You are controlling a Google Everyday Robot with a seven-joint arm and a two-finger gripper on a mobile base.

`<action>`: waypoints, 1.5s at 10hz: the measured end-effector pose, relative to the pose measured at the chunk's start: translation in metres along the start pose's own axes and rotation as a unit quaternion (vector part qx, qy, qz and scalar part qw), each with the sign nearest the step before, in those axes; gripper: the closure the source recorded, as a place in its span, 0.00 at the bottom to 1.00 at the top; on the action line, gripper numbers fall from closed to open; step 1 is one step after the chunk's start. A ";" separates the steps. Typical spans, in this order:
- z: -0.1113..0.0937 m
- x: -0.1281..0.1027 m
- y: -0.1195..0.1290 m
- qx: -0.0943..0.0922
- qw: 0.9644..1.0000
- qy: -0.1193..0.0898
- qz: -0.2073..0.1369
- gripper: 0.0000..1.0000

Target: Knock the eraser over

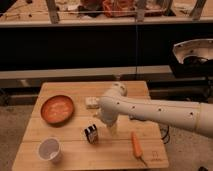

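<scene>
Eraser (91, 134): small black rectangular block, white patch seen on front face. Stood upright on wooden table (100, 156), not yet knocked over. Located near front-centre of tabletop. Gripper (112, 128) seen just right of eraser, pointed down toward tabletop; contact with eraser not determinable.

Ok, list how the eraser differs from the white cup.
Colour: the eraser is black with a white patch; the white cup is plain white. Size: the eraser is much smaller than the cup. Shape: the eraser is a rectangular block; the cup is round and open-topped. Place: the eraser sits close beside the end effector; the cup stands farther from it. Both stand on the wooden table.
</scene>
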 end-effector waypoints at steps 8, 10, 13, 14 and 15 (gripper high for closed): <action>0.003 -0.006 -0.004 0.002 1.000 -0.010 -0.019 0.20; 0.004 -0.008 -0.006 0.002 1.000 -0.013 -0.026 0.20; 0.005 -0.010 -0.006 0.003 0.999 -0.016 -0.034 0.20; 0.006 -0.011 -0.006 0.004 0.999 -0.018 -0.037 0.20; 0.006 -0.012 -0.006 0.004 0.999 -0.019 -0.040 0.20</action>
